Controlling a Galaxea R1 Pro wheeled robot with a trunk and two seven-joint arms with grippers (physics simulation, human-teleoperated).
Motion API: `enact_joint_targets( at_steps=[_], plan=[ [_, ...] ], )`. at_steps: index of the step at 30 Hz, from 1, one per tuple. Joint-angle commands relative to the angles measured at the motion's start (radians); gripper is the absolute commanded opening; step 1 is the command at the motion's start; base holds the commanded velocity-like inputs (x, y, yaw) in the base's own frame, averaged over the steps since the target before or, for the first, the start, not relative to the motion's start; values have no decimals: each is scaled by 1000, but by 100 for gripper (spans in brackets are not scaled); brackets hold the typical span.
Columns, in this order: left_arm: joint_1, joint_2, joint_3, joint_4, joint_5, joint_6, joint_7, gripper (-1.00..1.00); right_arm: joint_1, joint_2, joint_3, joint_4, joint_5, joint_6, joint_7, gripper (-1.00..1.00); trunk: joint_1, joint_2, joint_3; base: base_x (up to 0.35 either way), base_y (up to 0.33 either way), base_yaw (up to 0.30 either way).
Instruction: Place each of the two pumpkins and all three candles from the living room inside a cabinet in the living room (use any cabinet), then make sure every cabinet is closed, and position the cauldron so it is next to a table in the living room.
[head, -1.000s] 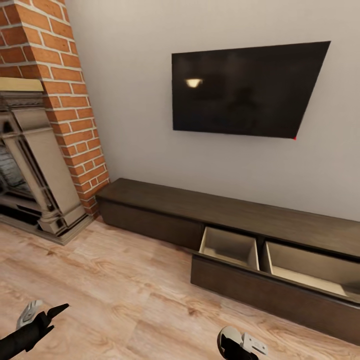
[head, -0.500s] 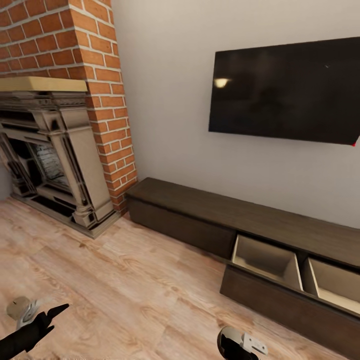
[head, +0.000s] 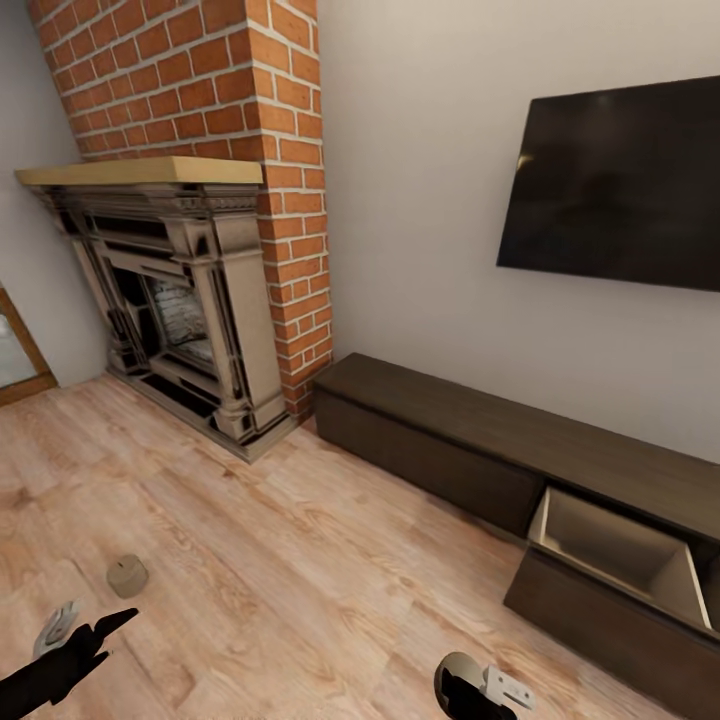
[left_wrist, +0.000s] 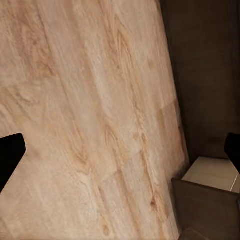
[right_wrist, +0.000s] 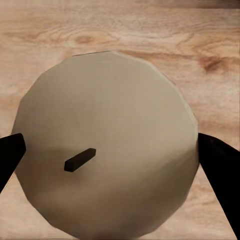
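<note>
A pale wood-plank floor (head: 300, 560) runs up to a grey wall, with a red-brick chimney (head: 250, 120) and a carved fireplace (head: 170, 300) at one end and a black television (head: 625, 190) hung on the wall further along.

In the right wrist view a candle (right_wrist: 107, 145), cream-tan with a short dark wick, sits squarely between the two black fingertips (right_wrist: 10, 155) of the right gripper (right_wrist: 112, 155); the jaws stand wide enough to take its full width and press against its sides, so it is pinched there. In the head view that arm shows at the bottom edge.

A second candle (head: 127, 576) lies loose on the floor, just beyond the left gripper (head: 85, 630), apart from it and not touched. The left wrist view shows that gripper's fingers far apart with bare planks between them.

Beneath the television stretches the long dark-brown cabinet (head: 470, 450). Its drawer (head: 615, 550) at the far right is pulled out, the pale inside showing; the fronts nearer the fireplace are flush.
</note>
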Motion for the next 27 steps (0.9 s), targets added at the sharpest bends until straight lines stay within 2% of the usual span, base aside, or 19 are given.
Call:
enact_joint_targets(
  at_steps=[1,14,27],
  plan=[
    [-1,0,0,1,6,8,-1,100,-1,0,9,-1,-4,-3,-6,-100,0,0,-1,39,157,276],
    [-1,0,0,0,5,7,1,100,-1,0,9,-1,-3,-3,-6,-100,0,0,-1,95,100,276],
    [-1,0,0,0,3,6,1,100,-1,0,9,-1,-3,-3,-6,-100,0,0,-1,146,8,276]
  ],
)
